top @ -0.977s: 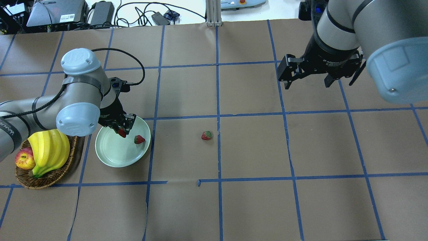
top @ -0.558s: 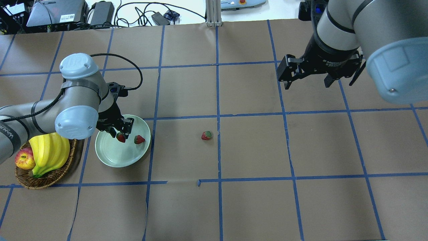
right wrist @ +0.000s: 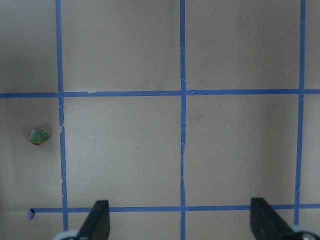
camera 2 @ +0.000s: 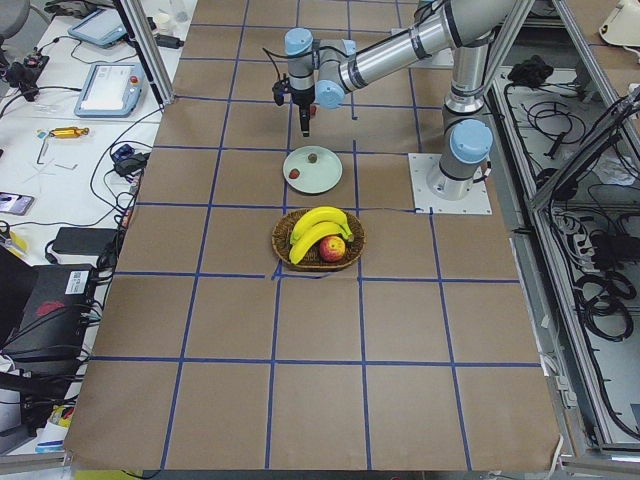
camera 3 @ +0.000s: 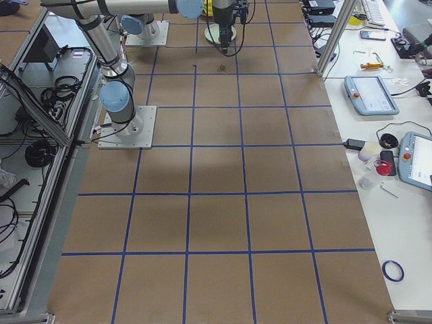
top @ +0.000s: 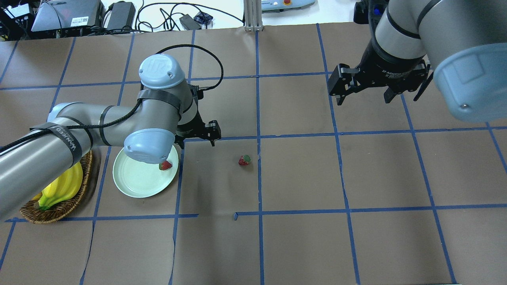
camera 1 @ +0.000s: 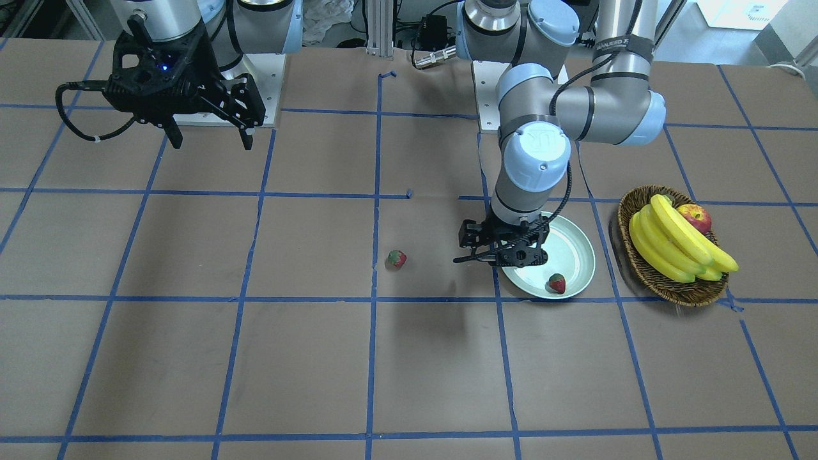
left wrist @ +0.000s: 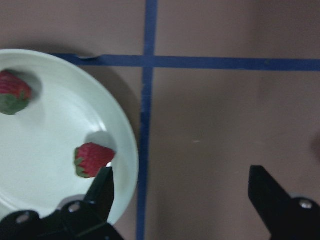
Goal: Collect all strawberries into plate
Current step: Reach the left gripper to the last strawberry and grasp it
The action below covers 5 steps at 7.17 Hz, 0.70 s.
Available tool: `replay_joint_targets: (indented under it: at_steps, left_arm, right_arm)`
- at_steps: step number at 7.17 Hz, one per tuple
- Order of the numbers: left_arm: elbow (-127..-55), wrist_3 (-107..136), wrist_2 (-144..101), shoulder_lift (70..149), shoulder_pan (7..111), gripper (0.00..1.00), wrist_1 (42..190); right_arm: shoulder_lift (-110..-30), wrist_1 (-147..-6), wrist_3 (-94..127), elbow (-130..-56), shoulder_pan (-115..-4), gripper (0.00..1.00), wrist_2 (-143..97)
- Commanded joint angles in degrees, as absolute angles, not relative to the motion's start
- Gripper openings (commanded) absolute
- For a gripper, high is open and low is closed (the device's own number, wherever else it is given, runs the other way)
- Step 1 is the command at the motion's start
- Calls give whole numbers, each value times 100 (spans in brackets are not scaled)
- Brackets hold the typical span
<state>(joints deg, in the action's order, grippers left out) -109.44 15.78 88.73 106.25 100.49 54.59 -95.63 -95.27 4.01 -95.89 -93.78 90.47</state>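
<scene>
The pale mint plate [top: 134, 184] sits left of centre. Two strawberries lie in it, both seen in the left wrist view [left wrist: 92, 159] [left wrist: 12, 91]. Overhead shows only one of them [top: 165, 165]; my left arm hides the other. The third strawberry [top: 244, 160] lies on the brown table right of the plate, also in the front view [camera 1: 396, 259] and the right wrist view [right wrist: 38, 136]. My left gripper [top: 198, 141] [left wrist: 182, 192] is open and empty, above the plate's right rim and the table beside it. My right gripper [top: 362, 99] [right wrist: 182, 220] is open and empty, high at the far right.
A wicker basket [top: 55, 211] with bananas [top: 63, 186] stands left of the plate; a red-yellow apple [camera 1: 695, 217] lies in it. Blue tape lines cross the brown table cover. Cables and devices lie beyond the far edge.
My left gripper let go of a strawberry into the plate, opened, and swung right from over the plate to its right rim. The right arm has not moved.
</scene>
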Motion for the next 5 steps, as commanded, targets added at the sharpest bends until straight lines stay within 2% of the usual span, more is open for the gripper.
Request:
replay_joint_targets:
  at_steps: [1,2,4,5]
  left_arm:
    - [-10767,2649,8657,11177,10676,87,4872]
    - [-10767,2941,8666,11380,10940,87,4617]
    - [-10915,2980,8727,11548,11083,75,4623]
    - [-10994,2936,8745,11558,11083,60,4623]
  right_arm:
    - [-9562,-9527,439,-9589,-9387,100,9044]
    - [-9562,-9527,439,-9589,-9378,100,9044]
    - [-9562,-9527,439,-9589,-9378,100,9053]
    - [-9562,-9527,439,-9589,-9378,100,9044]
